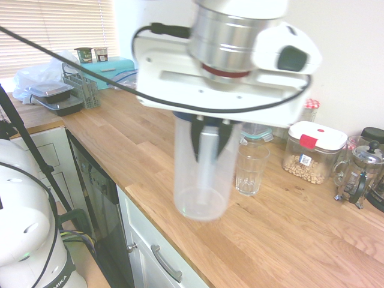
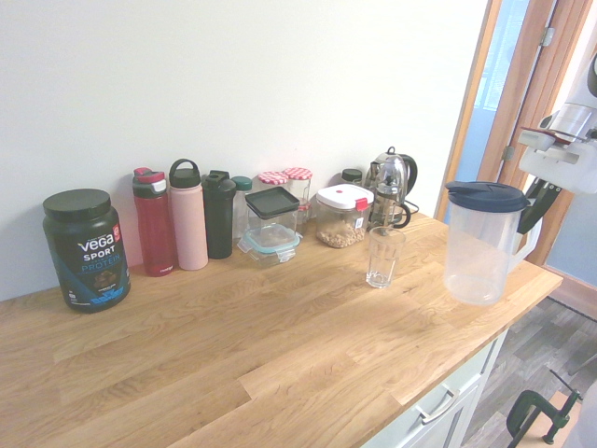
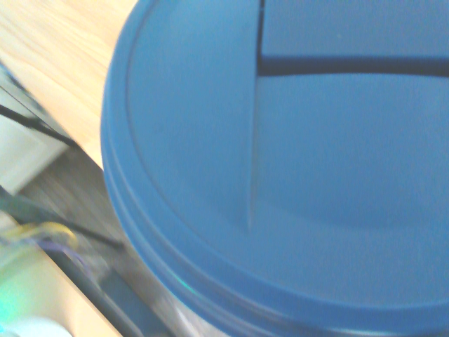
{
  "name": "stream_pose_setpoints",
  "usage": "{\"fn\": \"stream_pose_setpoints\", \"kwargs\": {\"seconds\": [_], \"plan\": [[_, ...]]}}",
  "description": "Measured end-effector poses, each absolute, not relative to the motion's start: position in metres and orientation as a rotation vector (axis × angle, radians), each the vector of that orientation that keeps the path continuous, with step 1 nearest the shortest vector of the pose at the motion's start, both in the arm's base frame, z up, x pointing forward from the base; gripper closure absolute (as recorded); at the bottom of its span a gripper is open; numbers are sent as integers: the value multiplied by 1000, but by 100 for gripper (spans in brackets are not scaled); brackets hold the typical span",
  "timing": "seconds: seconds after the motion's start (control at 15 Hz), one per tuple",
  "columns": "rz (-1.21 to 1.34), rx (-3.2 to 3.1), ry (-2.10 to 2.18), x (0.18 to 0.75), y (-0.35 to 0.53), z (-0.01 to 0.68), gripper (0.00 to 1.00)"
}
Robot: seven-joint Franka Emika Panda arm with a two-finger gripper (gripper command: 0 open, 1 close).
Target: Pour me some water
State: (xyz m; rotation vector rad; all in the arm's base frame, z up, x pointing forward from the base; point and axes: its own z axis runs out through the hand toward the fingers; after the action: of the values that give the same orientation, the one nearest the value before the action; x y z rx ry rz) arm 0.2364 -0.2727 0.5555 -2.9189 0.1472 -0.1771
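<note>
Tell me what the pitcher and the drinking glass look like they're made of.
Pitcher: probably plastic, its frosted wall only half see-through; the dark blue lid is opaque and matte. Drinking glass: likely clear glass, fully transparent with ribbed, glinting sides, though clear plastic can't be ruled out.

On the black tub (image 2: 86, 247) at the far end of my counter I can read "vega" in white, then "SPORT" and "PROTEIN" beneath it — smaller print there is too fine to read. My own white base (image 1: 27, 240) shows the letters "MIKA" — nothing else is legible.
</note>
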Motion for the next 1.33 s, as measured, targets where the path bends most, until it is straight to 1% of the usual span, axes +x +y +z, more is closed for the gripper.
{"fn": "stream_pose_setpoints", "kwargs": {"seconds": [0.27, 0.53, 0.67, 0.93, 1.13, 1.33], "plan": [[-81, -3025, 111, 299, -307, 572, 100], [73, -3144, 59, 373, -298, 575, 100], [166, -3238, 11, 396, -291, 569, 100], [325, -3376, -84, 419, -262, 553, 100], [382, -3441, -121, 436, -226, 528, 100], [417, -3476, -104, 436, -223, 525, 100]]}}
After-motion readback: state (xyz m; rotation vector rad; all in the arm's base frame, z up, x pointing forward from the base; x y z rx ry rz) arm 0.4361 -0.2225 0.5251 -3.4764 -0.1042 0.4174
